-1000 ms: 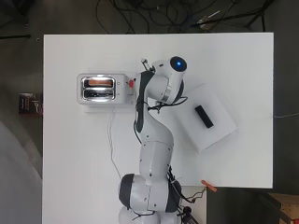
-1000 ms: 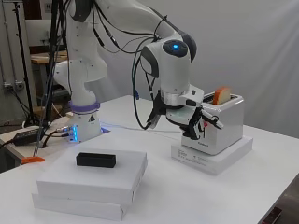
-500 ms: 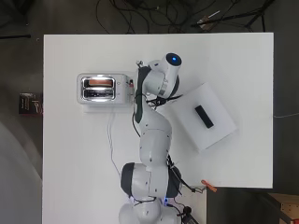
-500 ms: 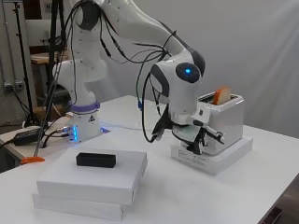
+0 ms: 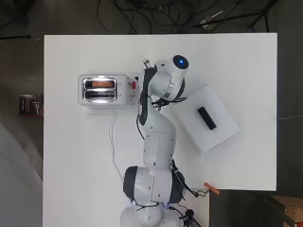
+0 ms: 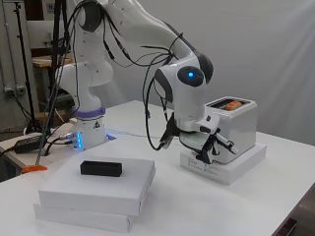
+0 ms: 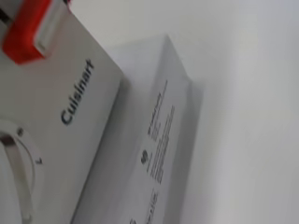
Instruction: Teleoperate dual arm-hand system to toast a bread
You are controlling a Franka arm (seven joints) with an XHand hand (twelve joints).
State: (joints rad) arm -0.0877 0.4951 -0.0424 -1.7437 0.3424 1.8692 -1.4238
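Observation:
A white toaster (image 5: 99,90) (image 6: 235,129) stands on a flat white box (image 6: 231,164) at the table's left middle. An orange-brown bread slice (image 5: 101,83) (image 6: 231,104) sits low in its far slot, only the top edge showing. My hand (image 6: 212,143) is against the toaster's front end, low down by the red lever (image 5: 134,85), fingers (image 6: 225,144) spread and fairly straight. The wrist view is filled by the toaster's front face with the red lever (image 7: 27,27), a dial (image 7: 14,172) and the box (image 7: 163,154) underneath.
Two stacked white boxes (image 5: 208,120) (image 6: 98,189) lie right of the arm, a black block (image 5: 207,117) (image 6: 101,168) on top. The toaster's white cable (image 5: 112,142) runs toward the arm's base. An orange clip (image 5: 211,189) lies at the near edge.
The hand has gone down along the toaster's front end. The bread, which stuck well out of the slot, has sunk into the toaster.

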